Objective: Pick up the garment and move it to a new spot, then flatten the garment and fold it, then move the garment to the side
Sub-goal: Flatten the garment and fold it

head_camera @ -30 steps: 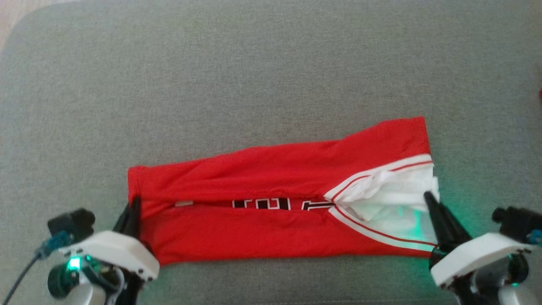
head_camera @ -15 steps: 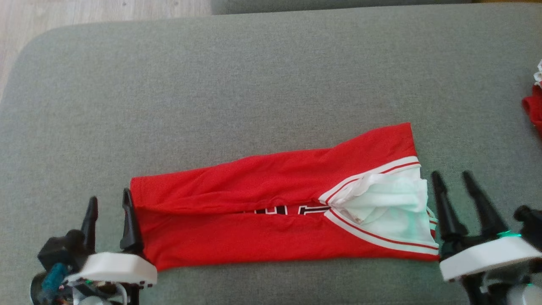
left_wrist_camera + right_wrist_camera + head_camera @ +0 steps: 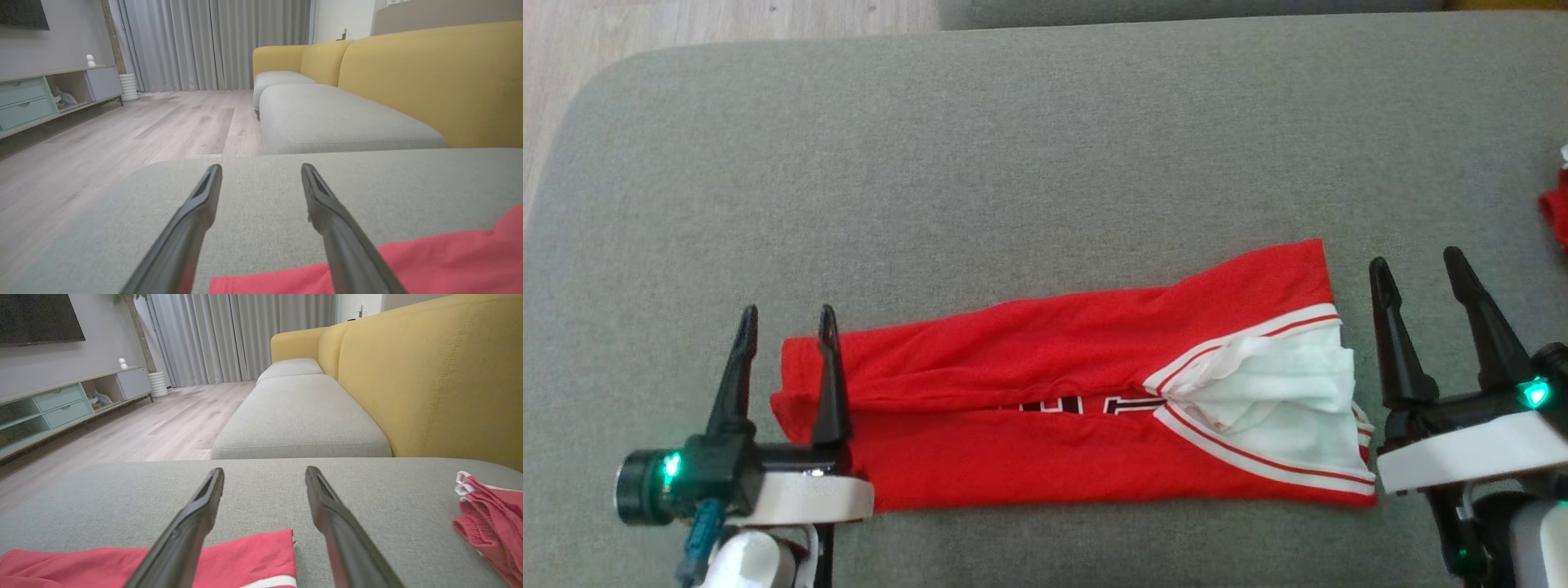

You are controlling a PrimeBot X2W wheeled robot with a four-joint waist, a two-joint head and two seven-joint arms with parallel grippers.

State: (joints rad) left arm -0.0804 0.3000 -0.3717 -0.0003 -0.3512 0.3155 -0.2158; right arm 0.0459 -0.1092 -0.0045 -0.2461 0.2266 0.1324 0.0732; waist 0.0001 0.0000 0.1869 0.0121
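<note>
Lying as a long folded band across the near part of the grey cushion [image 3: 1013, 163], the red garment [image 3: 1013, 457] ran from left to right between the two arms, its white-trimmed end turned toward the right. The left gripper [image 3: 787, 310] had its fingers spread apart and grasped nothing. Its inner finger crossed the garment's left end in the head view, and whether it touched the cloth could not be told. The right gripper [image 3: 1415, 256] stood just beside the white end, equally spread and empty.

The cloth looked thin, light and limp, probably somewhat slick, so the stacked layers would likely slide apart if lifted by one flap. Pinching through all layers at both short ends seemed the safer hold, with care at the bunched white lining.

The head view gave the whole band, the lettering peeking from the central slit and the loose lining. The wrist views instead gave low sightlines along the fingers, a yellow sofa back [image 3: 429, 375] and the wooden floor [image 3: 122, 130]. The right wrist view also showed a second red bundle [image 3: 486, 514] more fully, well apart from the garment.
</note>
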